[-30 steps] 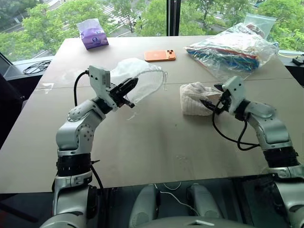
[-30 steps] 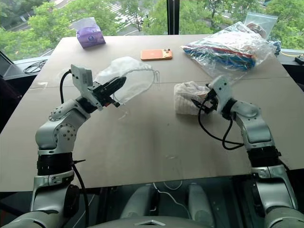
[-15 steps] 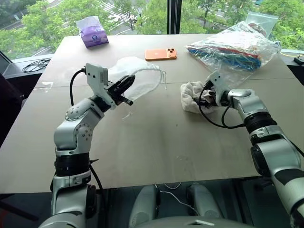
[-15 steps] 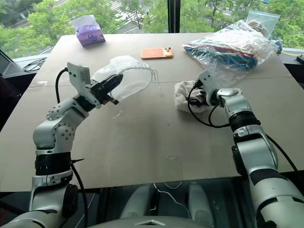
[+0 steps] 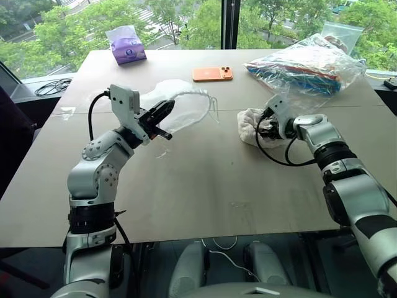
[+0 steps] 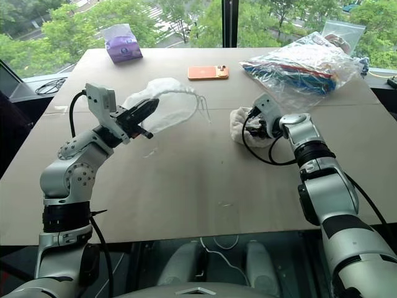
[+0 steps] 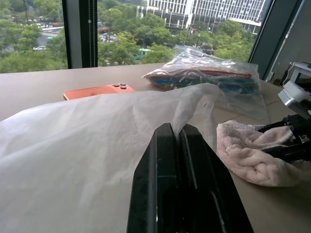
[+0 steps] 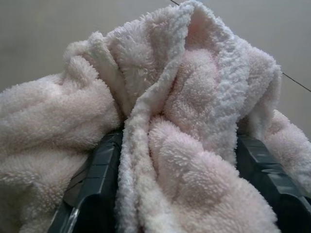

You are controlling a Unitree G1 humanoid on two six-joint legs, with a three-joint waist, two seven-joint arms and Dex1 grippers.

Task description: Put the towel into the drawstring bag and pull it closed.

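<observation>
The towel (image 5: pixel 249 122), a bunched off-white cloth, lies on the table right of centre. My right gripper (image 5: pixel 267 127) is pushed into its right side. In the right wrist view a fold of the towel (image 8: pixel 184 111) fills the gap and presses against both fingers (image 8: pixel 99 170), and the gripper is still closing on it. The drawstring bag (image 5: pixel 186 105), thin translucent white fabric, is held up off the table at the left. My left gripper (image 5: pixel 166 110) is shut on its near edge. In the left wrist view the fabric (image 7: pixel 87 145) drapes around the closed fingers (image 7: pixel 160 160).
An orange phone (image 5: pixel 212 74) lies at the back centre. A purple tissue pack (image 5: pixel 127 45) sits at the back left. A big clear plastic bag (image 5: pixel 307 65) of colourful items lies at the back right, just behind the towel. Bare tabletop (image 5: pixel 205 180) spreads in front.
My right gripper has dipped and pushed forward into the towel, and its fingers are closing around a fold. The left gripper has kept still, holding the bag.
</observation>
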